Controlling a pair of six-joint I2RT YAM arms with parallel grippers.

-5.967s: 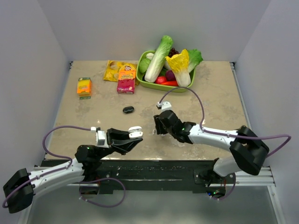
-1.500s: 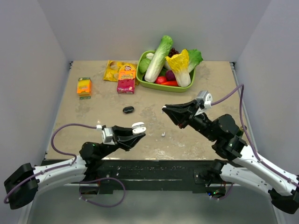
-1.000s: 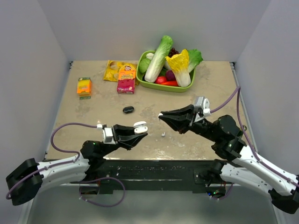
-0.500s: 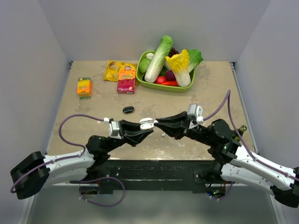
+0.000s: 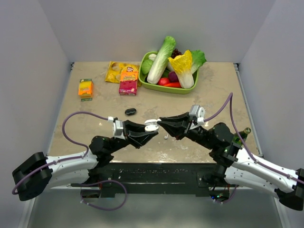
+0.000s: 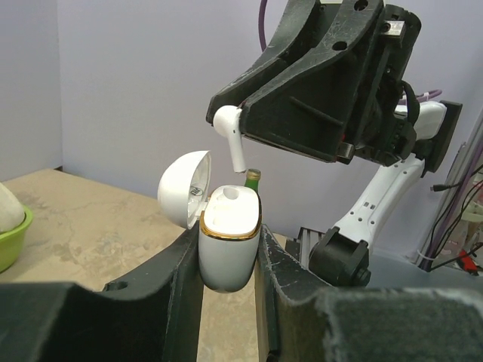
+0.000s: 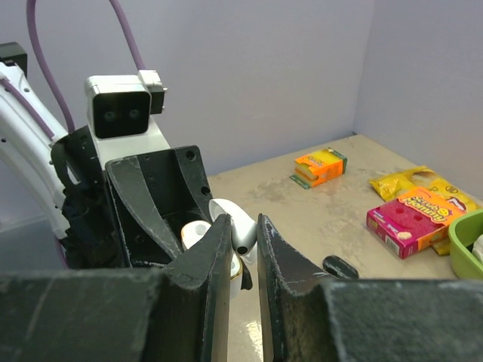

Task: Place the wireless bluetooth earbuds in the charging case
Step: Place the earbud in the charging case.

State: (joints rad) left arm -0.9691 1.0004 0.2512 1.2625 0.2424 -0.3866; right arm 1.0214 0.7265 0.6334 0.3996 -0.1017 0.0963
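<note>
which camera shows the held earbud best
Left wrist: the earbud shows whole, stem down, above the open charging case. Right wrist hides part of it between fingers; the top view barely shows it.

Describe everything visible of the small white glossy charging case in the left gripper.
The charging case is a small, rounded, glossy white plastic shell with a thin gold band around its rim. It stands upright, pinched at both sides by the left gripper's black fingers. Its hinged lid is flipped open to the left, exposing a round socket on top. A white earbud hangs just above, not touching.
</note>
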